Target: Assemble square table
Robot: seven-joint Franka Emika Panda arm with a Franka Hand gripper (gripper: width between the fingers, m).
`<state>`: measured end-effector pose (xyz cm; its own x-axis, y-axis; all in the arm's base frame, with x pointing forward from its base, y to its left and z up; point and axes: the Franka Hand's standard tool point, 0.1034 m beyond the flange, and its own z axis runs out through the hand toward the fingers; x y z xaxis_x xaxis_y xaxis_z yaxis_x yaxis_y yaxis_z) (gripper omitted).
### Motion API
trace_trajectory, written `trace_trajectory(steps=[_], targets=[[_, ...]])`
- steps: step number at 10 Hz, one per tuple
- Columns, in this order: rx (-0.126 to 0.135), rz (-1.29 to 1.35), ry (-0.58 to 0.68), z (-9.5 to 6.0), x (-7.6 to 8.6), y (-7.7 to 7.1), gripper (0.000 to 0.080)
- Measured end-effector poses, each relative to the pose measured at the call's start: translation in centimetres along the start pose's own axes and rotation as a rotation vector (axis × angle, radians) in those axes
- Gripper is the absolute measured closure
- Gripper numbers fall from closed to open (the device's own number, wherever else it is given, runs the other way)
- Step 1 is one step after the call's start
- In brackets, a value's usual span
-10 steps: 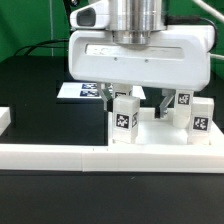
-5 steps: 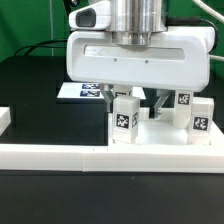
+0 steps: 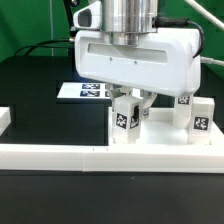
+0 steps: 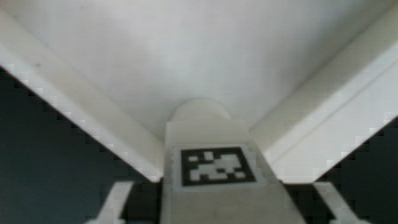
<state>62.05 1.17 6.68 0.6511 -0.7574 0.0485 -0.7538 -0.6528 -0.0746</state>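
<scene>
The white square tabletop [image 3: 160,131] lies behind the low border wall. A tagged white leg [image 3: 124,121] stands upright at its front, seen from the exterior view. Another tagged leg [image 3: 200,118] stands at the exterior view's right, and a third [image 3: 183,100] is partly hidden behind my hand. My gripper [image 3: 139,102] hangs low over the tabletop, its fingers around the top of the front leg. In the wrist view a tagged leg [image 4: 215,165] sits between my fingers [image 4: 123,198]. My gripper [image 4: 224,205] is closed on this leg, and the tabletop [image 4: 196,60] fills the background.
The long low white border wall [image 3: 100,156] runs across the front. The marker board [image 3: 84,90] lies flat on the black table behind, at the exterior view's left. A small white block [image 3: 5,118] sits at the left edge.
My hand has turned a little and closed on the front leg. The front leg has turned a little; the other legs and tabletop have not moved.
</scene>
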Motion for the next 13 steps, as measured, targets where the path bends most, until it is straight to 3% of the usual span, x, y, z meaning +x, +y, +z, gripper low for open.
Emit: trace_trajectory(steps=[4, 6, 10, 13], targets=[[-0.009, 0.504, -0.012, 0.07, 0.14, -0.14, 0.0508], [0.027, 0.983, -0.092, 0.10, 0.27, 0.01, 0.0508], [0.028, 1.309, -0.138, 0.03, 0.36, -0.11, 0.0508], [0.029, 1.244, -0.125, 0.05, 0.29, -0.12, 0.0502]])
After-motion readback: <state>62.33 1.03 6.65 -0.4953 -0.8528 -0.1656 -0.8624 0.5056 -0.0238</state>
